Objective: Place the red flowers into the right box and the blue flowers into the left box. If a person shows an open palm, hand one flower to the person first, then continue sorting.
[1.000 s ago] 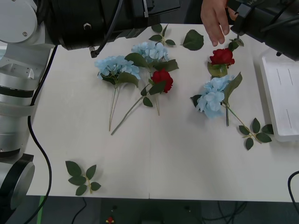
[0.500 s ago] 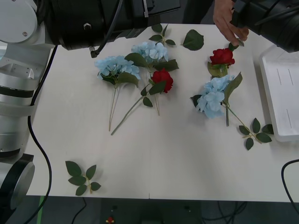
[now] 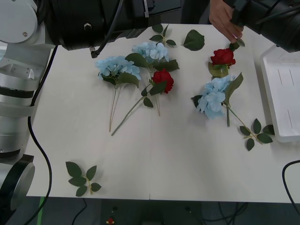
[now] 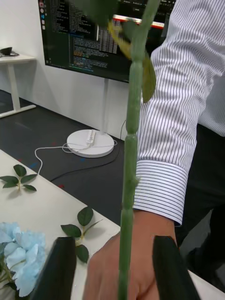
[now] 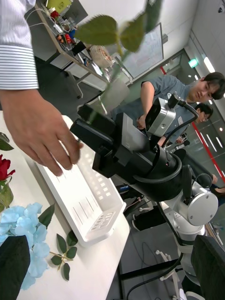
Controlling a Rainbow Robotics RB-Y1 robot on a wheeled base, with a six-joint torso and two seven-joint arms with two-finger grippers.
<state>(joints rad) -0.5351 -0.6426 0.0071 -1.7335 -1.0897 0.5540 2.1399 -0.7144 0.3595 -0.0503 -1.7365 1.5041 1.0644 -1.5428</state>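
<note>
White desk (image 3: 178,159) under my front camera, with most of the sorting not yet done. Two red flowers (image 3: 162,77) lie on it, one at centre and one at upper right, among three blue flowers (image 3: 212,97) — two at upper centre, one at right of centre. None of them is in a tray. I see the right box (image 3: 282,96) at the right edge of the front frame, with no flower in the part that shows.

At the upper right corner, a person's hand (image 3: 224,21) is right by my right pincer (image 4: 112,267). Through the right wrist camera, its black fingers are spread on either side of a green flower stem (image 4: 131,154) running up the frame, with the hand just behind it — I judge this to be the handover step. The stem is not gripped by my pincer.

My left pincer (image 5: 112,267) is spread wide and holding nothing, raised and looking across at the right arm.
</note>
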